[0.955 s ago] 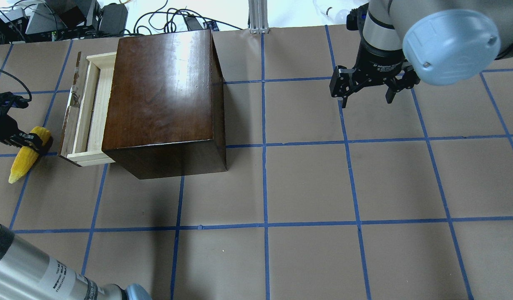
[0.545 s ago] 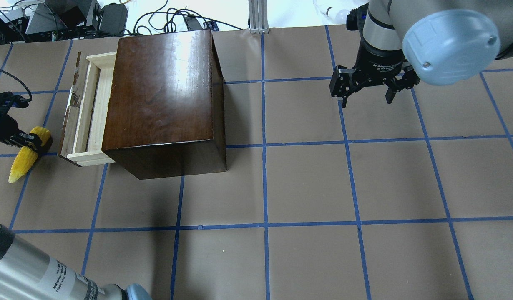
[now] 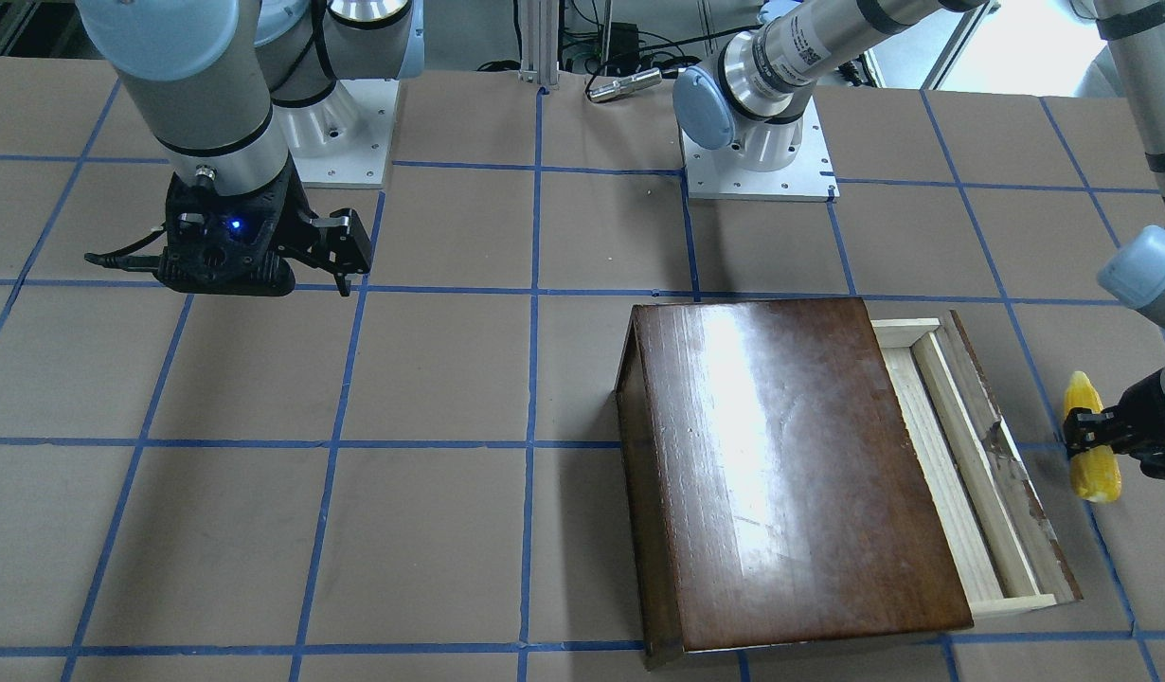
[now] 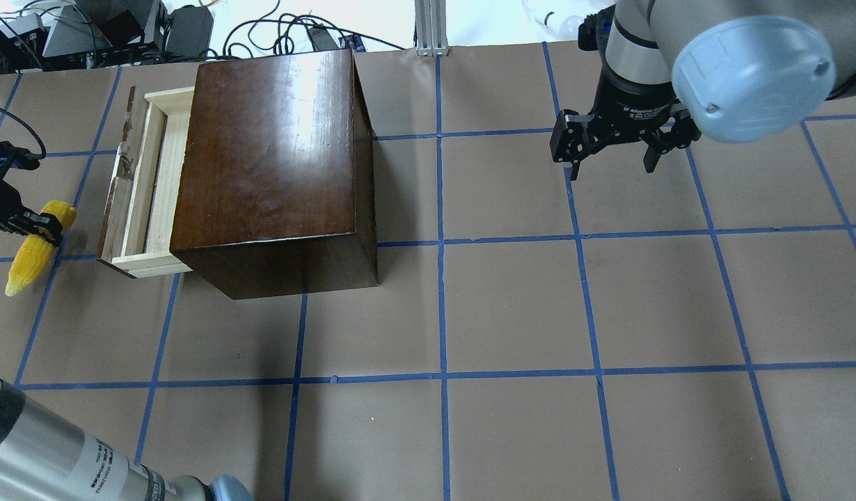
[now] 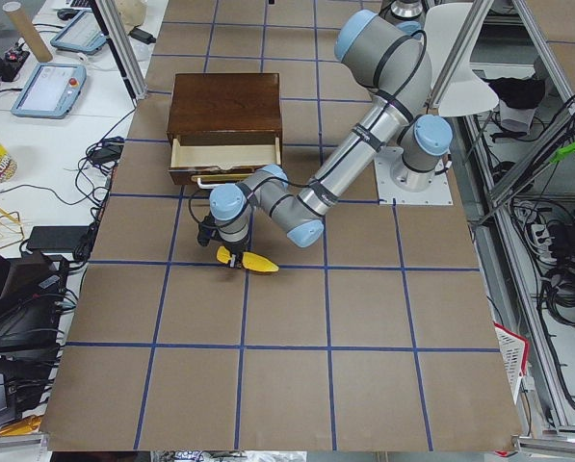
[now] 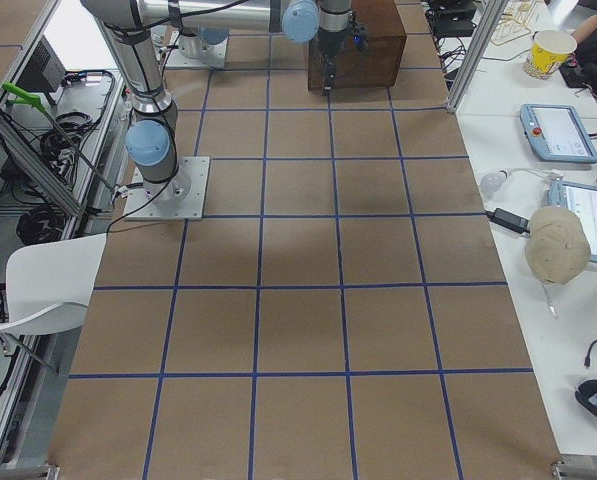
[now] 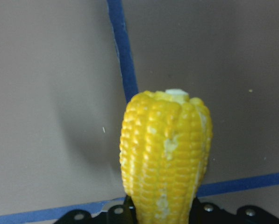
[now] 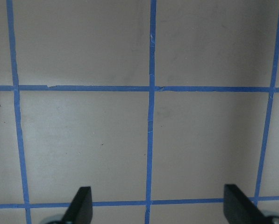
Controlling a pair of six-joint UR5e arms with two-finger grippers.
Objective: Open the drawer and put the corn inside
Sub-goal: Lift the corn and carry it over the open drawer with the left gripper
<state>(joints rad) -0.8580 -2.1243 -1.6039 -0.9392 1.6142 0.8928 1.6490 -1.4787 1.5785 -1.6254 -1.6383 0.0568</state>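
On the table [image 4: 511, 306] we see the left gripper [image 4: 44, 224] clamped on the corn [image 4: 26, 263] near the open drawer [image 4: 153, 188]; the right gripper [image 4: 612, 170] is spread apart.

White lettering on the black wrist body [image 4: 640, 111] just above the right claw [image 4: 611, 167] reads in part "2F Adaptive". The end of that line and a smaller line beneath it are too blurred to make out. In the overhead view, a white sticker [image 4: 97, 456] on the silver tube of the left arm [image 4: 24, 431] carries black print too small to read. In the front-facing view, that arm's tube bears a white label [image 3: 808, 44] with a square code pattern and tiny unreadable print.
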